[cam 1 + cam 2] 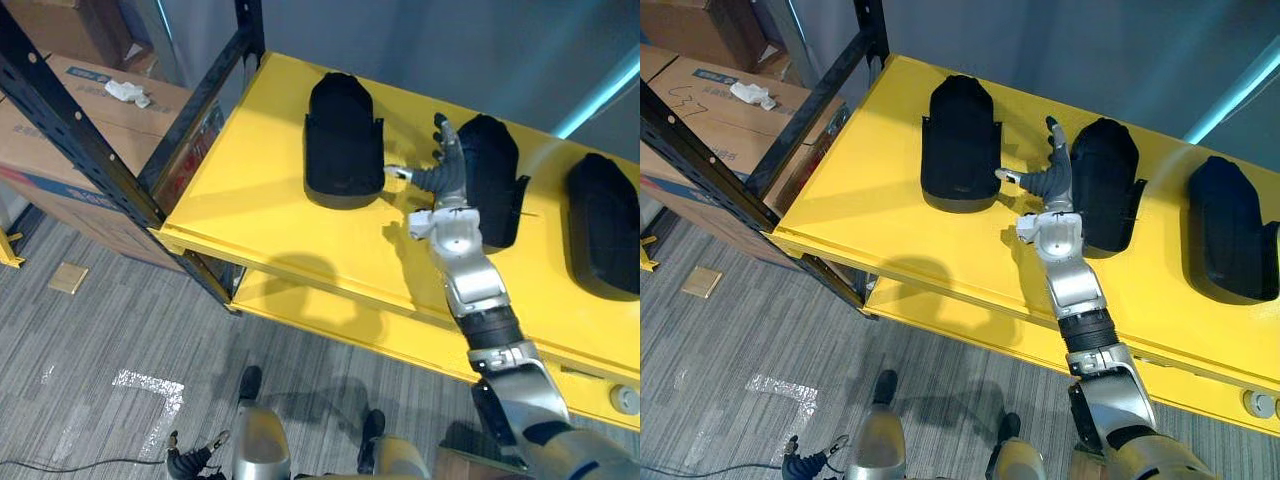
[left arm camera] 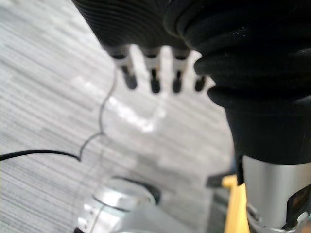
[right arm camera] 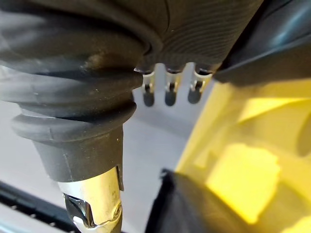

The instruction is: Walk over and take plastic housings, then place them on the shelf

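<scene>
Three black plastic housings lie on the yellow shelf (image 1: 255, 185): one at the left (image 1: 343, 140), one in the middle (image 1: 497, 175), one at the right (image 1: 605, 225). My right hand (image 1: 447, 172) is over the shelf between the left and middle housings. It is open, with straight fingers lying against the middle housing's left side and the thumb pointing toward the left one. It holds nothing. In the right wrist view the fingers (image 3: 167, 94) are seen against the grey background, beside the yellow surface. My left hand (image 2: 153, 80) hangs open low over the floor, also seen at the lower left (image 1: 190, 462).
A black rack upright (image 1: 80, 140) stands at the shelf's left end, with cardboard boxes (image 1: 100, 125) behind it. A lower yellow level (image 1: 300, 300) juts out under the top one. Grey carpet floor (image 1: 90, 360) with a small cardboard square (image 1: 68, 277) lies below.
</scene>
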Available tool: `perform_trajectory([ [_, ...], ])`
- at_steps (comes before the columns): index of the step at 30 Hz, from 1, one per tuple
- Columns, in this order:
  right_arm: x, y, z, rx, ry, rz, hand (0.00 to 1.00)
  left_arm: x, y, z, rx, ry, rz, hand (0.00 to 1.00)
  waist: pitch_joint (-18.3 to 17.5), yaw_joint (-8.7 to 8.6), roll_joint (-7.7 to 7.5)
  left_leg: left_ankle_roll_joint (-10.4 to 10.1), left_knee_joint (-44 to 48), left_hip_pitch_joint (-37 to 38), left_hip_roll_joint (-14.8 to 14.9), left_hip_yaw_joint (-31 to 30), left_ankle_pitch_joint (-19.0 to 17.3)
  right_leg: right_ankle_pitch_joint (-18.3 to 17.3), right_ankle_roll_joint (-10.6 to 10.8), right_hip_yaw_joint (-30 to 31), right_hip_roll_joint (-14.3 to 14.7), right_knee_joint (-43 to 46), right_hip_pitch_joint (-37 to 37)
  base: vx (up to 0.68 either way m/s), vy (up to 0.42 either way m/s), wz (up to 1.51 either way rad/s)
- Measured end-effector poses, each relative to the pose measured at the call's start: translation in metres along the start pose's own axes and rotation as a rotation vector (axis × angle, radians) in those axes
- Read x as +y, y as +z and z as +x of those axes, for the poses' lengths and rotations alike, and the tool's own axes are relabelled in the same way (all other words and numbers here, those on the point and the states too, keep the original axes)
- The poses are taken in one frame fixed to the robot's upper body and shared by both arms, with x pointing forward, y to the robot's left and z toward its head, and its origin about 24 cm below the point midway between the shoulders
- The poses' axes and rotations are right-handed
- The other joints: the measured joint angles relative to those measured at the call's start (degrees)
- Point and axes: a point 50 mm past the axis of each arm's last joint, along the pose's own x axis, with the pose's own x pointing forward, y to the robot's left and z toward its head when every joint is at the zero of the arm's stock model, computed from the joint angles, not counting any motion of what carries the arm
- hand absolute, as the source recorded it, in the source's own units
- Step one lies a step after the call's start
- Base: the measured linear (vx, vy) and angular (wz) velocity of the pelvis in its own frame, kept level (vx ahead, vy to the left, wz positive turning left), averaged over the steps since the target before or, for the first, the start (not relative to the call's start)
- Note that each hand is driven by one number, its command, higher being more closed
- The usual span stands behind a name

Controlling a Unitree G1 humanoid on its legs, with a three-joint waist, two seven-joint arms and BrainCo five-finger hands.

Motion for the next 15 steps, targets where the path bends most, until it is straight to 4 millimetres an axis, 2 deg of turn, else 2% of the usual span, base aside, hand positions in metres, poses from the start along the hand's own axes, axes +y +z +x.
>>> perform_trajectory([
  [8, 0.011, -0.019, -0.013, 0.091, 0.179, 0.01, 0.0, 0.002, 0.003, -0.001, -0.044, 0.065, 0.032, 0.0, 0.1, -0.43, 0.11, 0.0, 0.0, 0.0, 0.0, 0.4, 0.0, 0.2, 0.0, 0.6, 0.0, -0.1, -0.4, -0.01, 0.005, -0.03],
  [12, 0.022, -0.01, -0.024, 0.044, 0.282, 0.038, 0.0, 0.002, 0.009, -0.001, -0.064, 0.092, -0.02, 0.0, 0.1, -1.35, 0.16, 0.1, 0.0, -0.1, 0.0, 0.9, -0.1, 0.2, 0.0, 1.1, 0.0, 0.1, -1.0, 0.0, 0.005, -0.05],
  [15, 0.023, 0.003, -0.027, -0.011, 0.318, 0.057, 0.0, 0.0, 0.016, 0.004, -0.027, 0.018, -0.176, 0.0, 0.3, -1.52, 0.49, 0.2, 0.1, -0.1, 0.0, 1.8, -0.3, 0.3, 0.0, 2.0, 0.0, 0.2, -1.7, 0.0, 0.01, -0.12],
])
